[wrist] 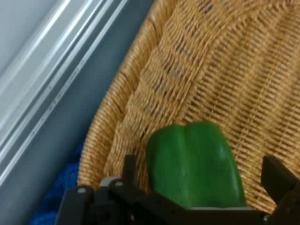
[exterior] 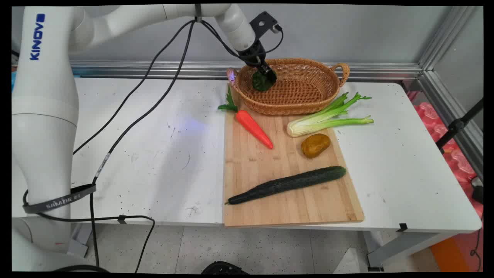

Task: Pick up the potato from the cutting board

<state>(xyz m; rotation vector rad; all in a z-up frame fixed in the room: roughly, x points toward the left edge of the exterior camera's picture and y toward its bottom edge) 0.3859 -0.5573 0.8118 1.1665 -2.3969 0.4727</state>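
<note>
- White table (exterior: 154,154) stands before a grey wall, with an aluminium rail running along its far edge; the tabletop is scuffed and speckled with dark marks.
- Wooden cutting board (exterior: 293,197) lies on the table's right half, its near edge reaching the table's front edge.
- Wicker basket (exterior: 305,96), oval with a loop handle at each end, sits at the far end of the board, close to the rail.
- Gripper (exterior: 266,75) hangs over the left part of the basket, inside its rim line, black cables trailing from the arm above it.
- Gripper state: open around a green bell pepper (exterior: 262,82). The hand view shows the pepper (wrist: 194,164) seated between the two black fingers (wrist: 279,176), with the basket's woven wall (wrist: 225,70) directly behind it.
- Pepper position: resting in the basket's interior near its left end.
- Carrot (exterior: 254,128), orange with green leaves, lies diagonally on the board just beside the basket's near-left side, leaves toward the basket.
- Celery stalk (exterior: 328,117) lies to the right of the carrot, near the basket's front, its leafy end reaching past the board's right edge over the table.
- Yellow-brown potato (exterior: 315,145) rests on the board just in front of the celery's pale base.
- Dark green cucumber (exterior: 287,184) lies slantwise across the board's near half, apart from the other vegetables.
</note>
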